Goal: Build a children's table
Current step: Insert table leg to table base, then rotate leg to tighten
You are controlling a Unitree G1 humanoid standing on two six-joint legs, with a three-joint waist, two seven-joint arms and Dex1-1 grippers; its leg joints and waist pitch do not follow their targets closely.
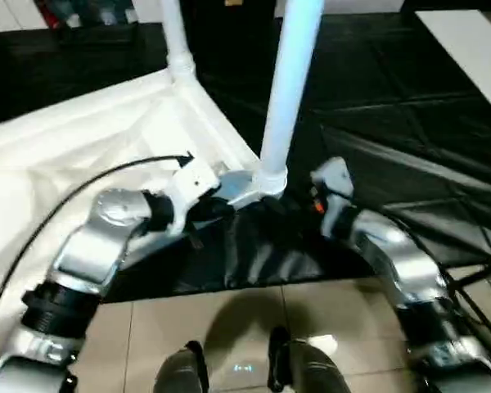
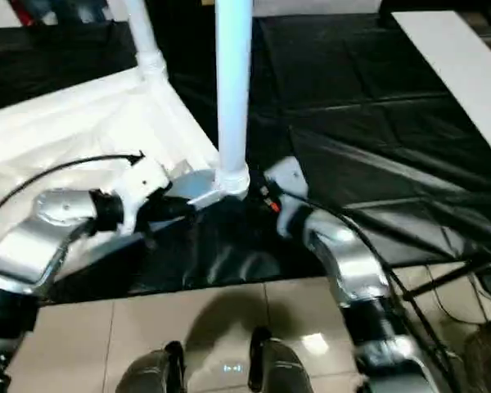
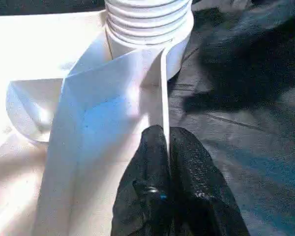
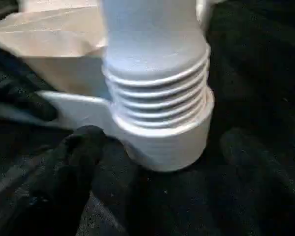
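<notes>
The upturned children's table (image 1: 106,123) lies on the black worktop (image 1: 393,123) at the frame's upper left. Left gripper (image 3: 166,147) has its jaws pinched on the table's thin rim beside the near leg (image 1: 288,90); right gripper (image 4: 152,162) spread wide, empty, at the leg's threaded base

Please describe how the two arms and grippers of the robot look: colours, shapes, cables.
Both forearms are rounded silver shells, the left arm with a black ribbed collar lower down. The wrists are white blocks; the right arm shows a small orange mark there. Thin black cables run along both. The left gripper has black, finely textured fingers.
</notes>
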